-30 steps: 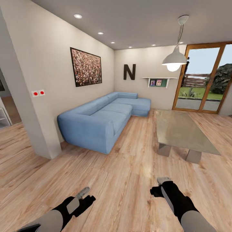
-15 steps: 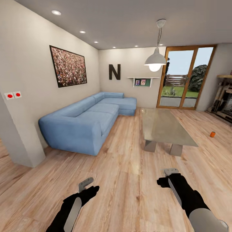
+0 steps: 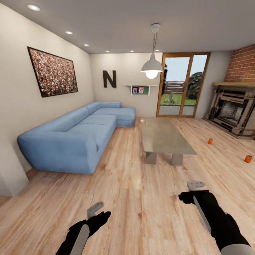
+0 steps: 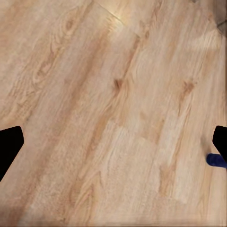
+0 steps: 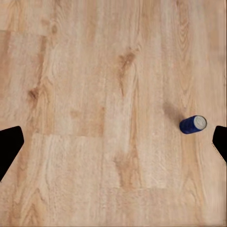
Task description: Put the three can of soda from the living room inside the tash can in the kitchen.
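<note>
The robot stands in the living room at the search-and-approach step; no can has been gathered, judging from both arms hanging free over the wooden floor (image 3: 141,212). The left tool (image 3: 97,212) and the right tool (image 3: 193,189) each carry nothing; in the wrist views the dark fingertips sit at opposite edges, so both are spread wide.

Two orange soda cans stand upright on the floor toward the robot's right: one (image 3: 210,141) between the coffee table (image 3: 163,136) and the fireplace (image 3: 232,111), the other (image 3: 248,158) nearer the robot and well apart from the first. A blue soda can (image 5: 193,124) stands upright on bare boards in the right wrist view, and a blue shape at the edge of the left wrist view is probably the same can (image 4: 216,160).

The next move likely calls for bringing a tool down over the blue can, or driving toward the orange pair.

The glass-topped surface is bare. Around it are a blue corner sofa (image 3: 74,136) along the left wall, a framed picture (image 3: 53,72), a wall letter N (image 3: 109,78), a pendant lamp (image 3: 151,67) and glazed garden doors (image 3: 180,85).
</note>
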`<state>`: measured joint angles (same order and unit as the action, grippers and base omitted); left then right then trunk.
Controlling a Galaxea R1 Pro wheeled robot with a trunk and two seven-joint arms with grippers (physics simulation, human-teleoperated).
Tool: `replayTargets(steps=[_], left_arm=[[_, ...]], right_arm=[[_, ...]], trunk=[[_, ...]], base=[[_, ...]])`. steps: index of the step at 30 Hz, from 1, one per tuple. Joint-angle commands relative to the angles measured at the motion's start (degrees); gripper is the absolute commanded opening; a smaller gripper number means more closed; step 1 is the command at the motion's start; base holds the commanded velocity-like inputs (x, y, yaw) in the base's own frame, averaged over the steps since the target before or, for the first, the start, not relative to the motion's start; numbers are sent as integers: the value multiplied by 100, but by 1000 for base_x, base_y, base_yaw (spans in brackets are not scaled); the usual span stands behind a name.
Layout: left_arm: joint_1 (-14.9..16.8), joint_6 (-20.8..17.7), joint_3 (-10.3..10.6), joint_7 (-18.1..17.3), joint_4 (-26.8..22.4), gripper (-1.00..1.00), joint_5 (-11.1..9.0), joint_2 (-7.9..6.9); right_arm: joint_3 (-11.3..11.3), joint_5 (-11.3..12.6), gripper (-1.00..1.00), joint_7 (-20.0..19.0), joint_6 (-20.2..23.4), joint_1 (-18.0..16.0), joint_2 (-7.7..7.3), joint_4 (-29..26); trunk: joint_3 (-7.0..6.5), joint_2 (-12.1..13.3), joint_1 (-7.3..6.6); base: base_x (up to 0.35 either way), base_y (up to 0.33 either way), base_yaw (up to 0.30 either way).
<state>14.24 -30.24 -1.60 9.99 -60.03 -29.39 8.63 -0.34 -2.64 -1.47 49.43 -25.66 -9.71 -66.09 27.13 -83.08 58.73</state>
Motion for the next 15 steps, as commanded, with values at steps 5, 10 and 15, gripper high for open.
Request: replayTargets(steps=[5,10,15], left_arm=[[-6,43,122,8,0,100,11,-1],[-8,65,411,37,-11,100,18,-2],[-9,181,598,55,-38,100,0,-2]], right_arm=[[-12,0,100,-74,304,136,-83,-436],[-22,6,100,-101,446,180,-165,-609],[-34,11,100,-213,497,196,-250,-754]], trunk=[[0,0,0],[0,0,0],[0,0,0]], base=[[0,0,-288],[0,0,-288],[0,0,-287]])
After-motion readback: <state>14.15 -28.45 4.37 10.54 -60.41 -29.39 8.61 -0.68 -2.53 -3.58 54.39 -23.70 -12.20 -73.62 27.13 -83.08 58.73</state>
